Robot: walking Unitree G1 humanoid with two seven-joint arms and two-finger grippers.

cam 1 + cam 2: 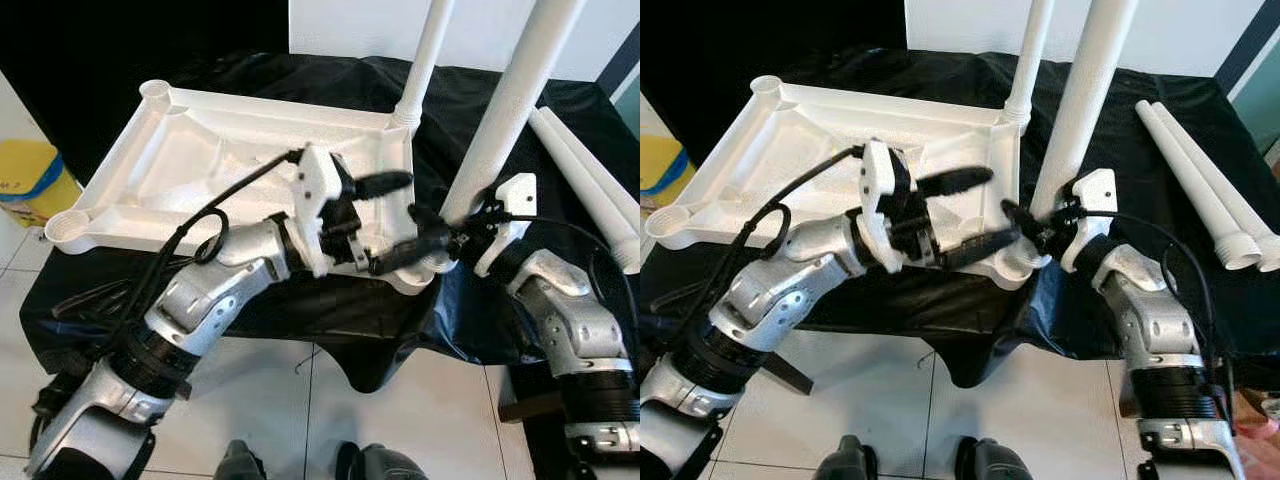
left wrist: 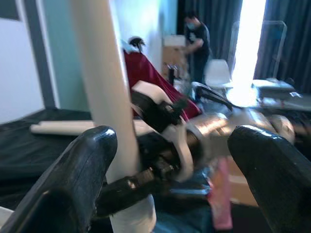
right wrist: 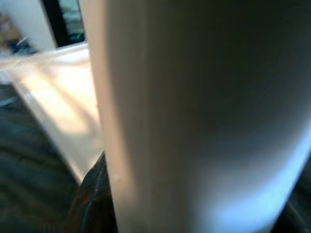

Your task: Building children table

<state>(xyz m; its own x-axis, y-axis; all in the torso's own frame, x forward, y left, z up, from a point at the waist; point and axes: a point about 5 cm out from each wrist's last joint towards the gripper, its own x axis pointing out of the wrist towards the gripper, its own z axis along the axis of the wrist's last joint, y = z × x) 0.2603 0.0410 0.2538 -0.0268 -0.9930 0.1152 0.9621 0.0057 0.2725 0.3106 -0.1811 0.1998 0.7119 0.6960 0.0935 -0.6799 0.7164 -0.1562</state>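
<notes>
At the near corner socket of the upturned tabletop (image 1: 215,150), the right hand (image 1: 440,232) clamps the leg (image 1: 500,120) while the left hand (image 1: 385,222) stands open beside it; a tilted leg risks jamming.

We see a white moulded plastic tabletop (image 1: 830,130) lying upside down on a black cloth-covered surface (image 1: 1120,110). One white tubular leg stands upright in its far-right (image 1: 1032,55) corner socket; another is held just above the near-right (image 1: 1080,110) socket. Our right gripper (image 1: 1025,222) clasps the nearer leg's base; our left gripper (image 1: 975,210) hovers spread beside it. Two spare white legs (image 1: 1200,180) lie at the right.
</notes>
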